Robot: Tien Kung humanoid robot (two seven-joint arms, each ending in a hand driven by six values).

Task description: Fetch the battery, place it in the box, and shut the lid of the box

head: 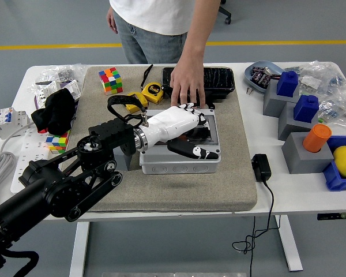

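The grey box [181, 154] sits mid-mat with its lid [206, 135] lying flat, so the battery, unseen, is presumably inside and the task looks nearly finished. The left hand [181, 130] rests on the lid, fingers spread and gripping nothing, while a person's hand [187, 81] steadies the box's edge at 12 o'clock. Beneath lies a tan mat [161, 190] on the white table [300, 196], grey floor beyond.

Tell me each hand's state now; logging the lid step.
Left hand: open, flat on the box lid, holding nothing.
Right hand: not in view.
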